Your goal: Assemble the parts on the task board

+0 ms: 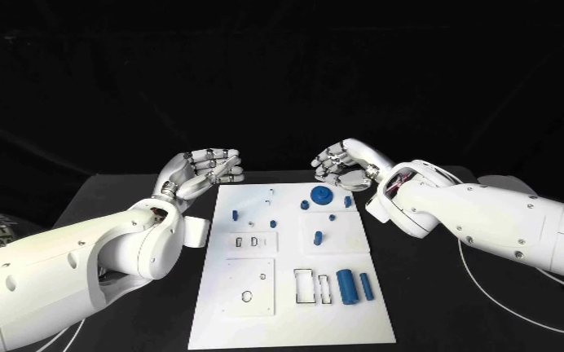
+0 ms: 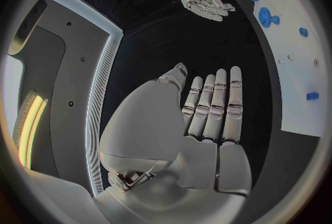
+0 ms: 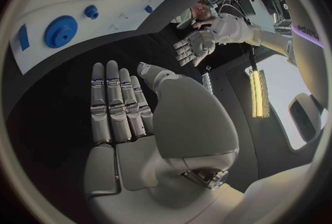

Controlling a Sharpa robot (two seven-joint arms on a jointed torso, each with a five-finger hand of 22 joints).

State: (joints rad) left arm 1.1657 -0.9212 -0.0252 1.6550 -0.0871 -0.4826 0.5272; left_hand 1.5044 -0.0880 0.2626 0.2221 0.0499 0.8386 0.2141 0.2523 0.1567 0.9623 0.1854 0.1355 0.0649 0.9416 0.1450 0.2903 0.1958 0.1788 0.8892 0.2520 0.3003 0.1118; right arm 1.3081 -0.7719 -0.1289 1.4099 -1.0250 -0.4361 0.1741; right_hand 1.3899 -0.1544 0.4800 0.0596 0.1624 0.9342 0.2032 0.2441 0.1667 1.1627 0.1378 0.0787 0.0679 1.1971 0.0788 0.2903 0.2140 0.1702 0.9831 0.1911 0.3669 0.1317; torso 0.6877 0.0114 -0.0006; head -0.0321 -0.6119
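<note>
The white task board lies in the middle of the black table. A blue gear sits near its far edge, several small blue pieces lie around it, and two blue cylinders lie at the near right. My left hand hovers past the board's far left corner, holding nothing. My right hand hangs just beyond the far edge above the gear, also holding nothing. In the wrist views, the left hand and the right hand have straight fingers, with the gear off to the side.
Bare black table lies on both sides of the board. My white forearms cover the table's left part and right part. Rectangular recesses mark the board's near half.
</note>
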